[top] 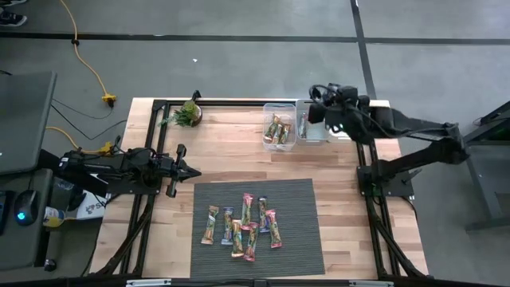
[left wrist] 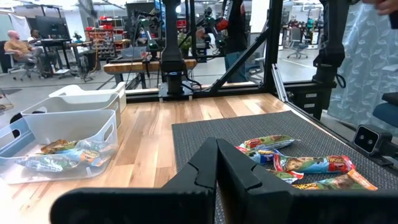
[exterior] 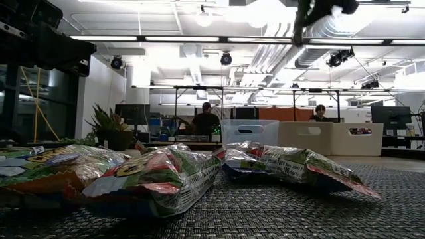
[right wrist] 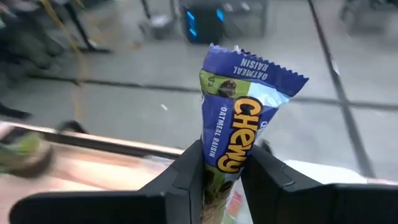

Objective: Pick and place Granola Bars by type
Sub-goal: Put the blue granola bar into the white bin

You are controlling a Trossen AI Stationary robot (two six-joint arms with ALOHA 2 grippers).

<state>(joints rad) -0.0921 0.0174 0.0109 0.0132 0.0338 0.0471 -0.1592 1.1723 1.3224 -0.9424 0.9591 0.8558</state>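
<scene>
Blue-green granola bar (right wrist: 242, 124): upright, pinched in right hand (right wrist: 221, 180), above right-hand bin (top: 312, 121), upper centre-right of frame.

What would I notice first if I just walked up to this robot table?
Probably the blue and green granola bar standing up between the fingers of the right gripper, which is above the clear bins at the table's far edge. Next, the pile of shiny bars on the dark mat at the near side. The left gripper waits shut beside the mat.
</scene>
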